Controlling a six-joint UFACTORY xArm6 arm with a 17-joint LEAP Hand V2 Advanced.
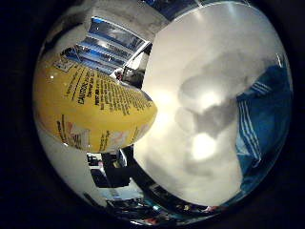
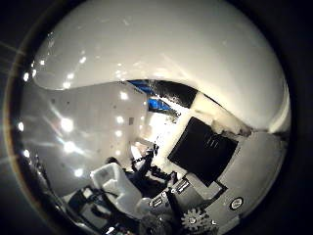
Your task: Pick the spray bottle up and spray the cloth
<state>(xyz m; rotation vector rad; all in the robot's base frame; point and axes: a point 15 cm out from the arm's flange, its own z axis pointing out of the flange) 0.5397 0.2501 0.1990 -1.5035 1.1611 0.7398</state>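
Bottle (image 1: pixel 90 112) at palm — cloth (image 1: pixel 267 119) nearby

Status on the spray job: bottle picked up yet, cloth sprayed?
Pickup looks done: the yellow spray bottle fills the palm view, off the white table. In hand: carrying it near the blue striped cloth. Left: spraying; no wet patch shows on the cloth.

The bottle (image 1: pixel 90 107) is yellow with black print on its label and fills much of the little-finger-side view, close to the palm. Its smooth white upper part (image 2: pixel 195 54) spans the thumb-side view. The cloth (image 1: pixel 267 119) is blue with thin white stripes and lies flat on the white surface (image 1: pixel 214 52), apart from the bottle.
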